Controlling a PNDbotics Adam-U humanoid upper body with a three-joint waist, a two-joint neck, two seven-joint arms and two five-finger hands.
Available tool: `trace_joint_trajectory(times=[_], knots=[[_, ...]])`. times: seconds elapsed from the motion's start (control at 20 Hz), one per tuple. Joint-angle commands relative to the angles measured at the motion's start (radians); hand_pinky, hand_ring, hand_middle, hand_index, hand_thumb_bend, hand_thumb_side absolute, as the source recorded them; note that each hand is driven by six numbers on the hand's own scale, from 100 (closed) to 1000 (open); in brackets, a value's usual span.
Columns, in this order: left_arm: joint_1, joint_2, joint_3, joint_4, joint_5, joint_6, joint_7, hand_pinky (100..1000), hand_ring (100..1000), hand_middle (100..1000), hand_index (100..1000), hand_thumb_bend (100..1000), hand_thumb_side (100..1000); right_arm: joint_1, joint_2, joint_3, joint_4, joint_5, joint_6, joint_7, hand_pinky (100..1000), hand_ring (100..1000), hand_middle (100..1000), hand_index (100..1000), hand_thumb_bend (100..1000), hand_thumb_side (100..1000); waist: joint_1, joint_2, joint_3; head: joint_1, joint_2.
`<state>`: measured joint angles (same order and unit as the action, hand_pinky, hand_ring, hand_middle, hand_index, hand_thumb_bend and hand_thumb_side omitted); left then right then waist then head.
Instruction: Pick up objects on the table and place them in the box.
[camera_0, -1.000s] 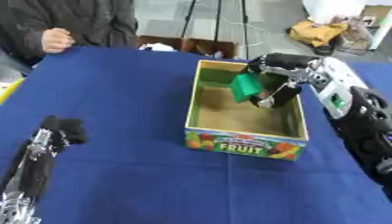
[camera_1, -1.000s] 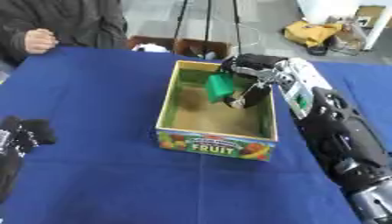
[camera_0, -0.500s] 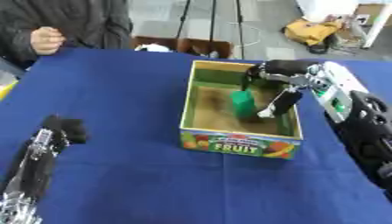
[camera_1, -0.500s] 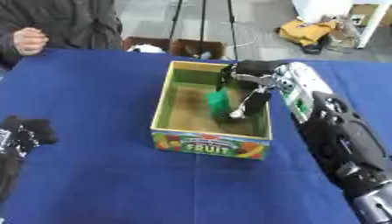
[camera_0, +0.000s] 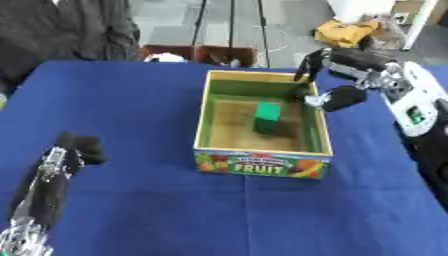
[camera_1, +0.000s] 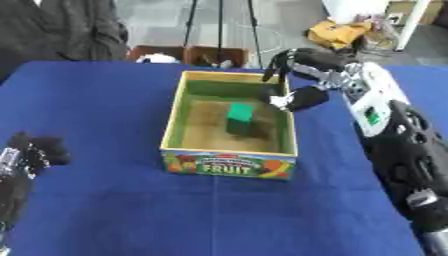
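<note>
Block: the green block (camera_0: 267, 112) now stands on the floor of the box, near the middle, touching no hand. A second ago it hung in the right hand's fingers above the opening; half a second ago it was just coming down inside.
Box: the fruit-printed cardboard box (camera_0: 262, 162) sits on the blue table (camera_0: 131, 115) in the same spot, open side up.
Right hand: the right hand (camera_0: 337, 95) has let go and drawn back to the box's far right rim, fingers and thumb apart, holding nothing.
Left hand: the left hand (camera_0: 66, 150) rests idle near the lower left corner; whether its fingers are spread or curled I cannot tell.
Meaning: this placement looks finished. No other loose object shows on the cloth, so the task may be near its end.
</note>
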<state>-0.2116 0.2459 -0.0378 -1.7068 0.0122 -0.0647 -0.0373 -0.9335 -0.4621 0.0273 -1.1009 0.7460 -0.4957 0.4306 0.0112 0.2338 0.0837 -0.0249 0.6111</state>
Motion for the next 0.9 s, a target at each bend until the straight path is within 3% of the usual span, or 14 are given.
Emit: trace_joint_trajectory(times=[0.05,0.3,0.65,0.9], knots=[[-0.004,0.012,0.017,-0.009,-0.003,-0.001,0.010,687,591,559,716,405,1000,0.022,-0.076,-0.058,-0.087,-0.050,0.038,-0.046,678,604,723,767,128,568,0.002,-0.018,-0.014,0.017,-0.004],[-0.003,0.011,0.031,-0.009,-0.006,-0.002,0.024,687,591,559,716,404,1000,0.131,-0.112,-0.116,-0.104,-0.119,0.107,-0.114,617,577,721,766,100,625,0.012,-0.011,-0.058,0.045,-0.016],[0.000,0.011,0.041,-0.011,-0.011,-0.006,0.035,688,594,561,718,400,998,0.284,-0.025,-0.240,-0.211,-0.213,0.201,-0.208,595,555,691,737,100,645,0.023,-0.012,-0.090,0.059,-0.018],[0.003,0.009,0.040,-0.009,-0.019,-0.011,0.032,687,594,561,717,401,999,0.389,0.034,-0.265,-0.288,-0.278,0.265,-0.273,589,551,677,731,100,652,0.024,-0.014,-0.089,0.065,-0.020]])
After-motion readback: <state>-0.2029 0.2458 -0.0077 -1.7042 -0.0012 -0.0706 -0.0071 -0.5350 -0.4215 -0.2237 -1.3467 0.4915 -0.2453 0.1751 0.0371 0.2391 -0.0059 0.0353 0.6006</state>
